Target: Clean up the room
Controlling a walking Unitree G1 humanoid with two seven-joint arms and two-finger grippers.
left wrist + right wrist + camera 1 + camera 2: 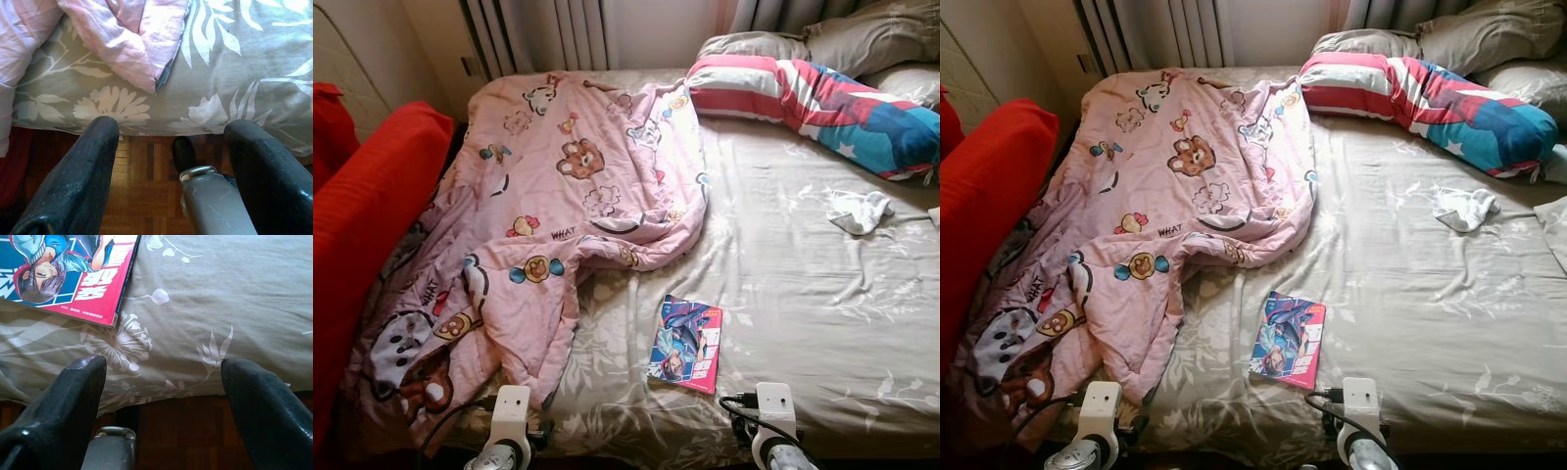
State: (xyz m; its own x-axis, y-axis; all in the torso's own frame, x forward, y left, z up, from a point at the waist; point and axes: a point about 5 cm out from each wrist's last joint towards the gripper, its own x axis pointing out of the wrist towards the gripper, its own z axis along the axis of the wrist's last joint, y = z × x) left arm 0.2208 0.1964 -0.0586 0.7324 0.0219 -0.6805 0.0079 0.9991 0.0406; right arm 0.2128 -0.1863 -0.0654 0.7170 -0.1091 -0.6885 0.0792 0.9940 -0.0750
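We hold both grippers, left (166, 147) and right (161, 377), fingers apart, at the bed's (803, 294) near edge; book (686, 343) beside pink quilt (558, 196), perhaps a sock (858, 211) farther off.

The pink quilt (558, 196) bears the printed word "WHAT"; the comic book's (686, 343) cover lettering is unreadable.
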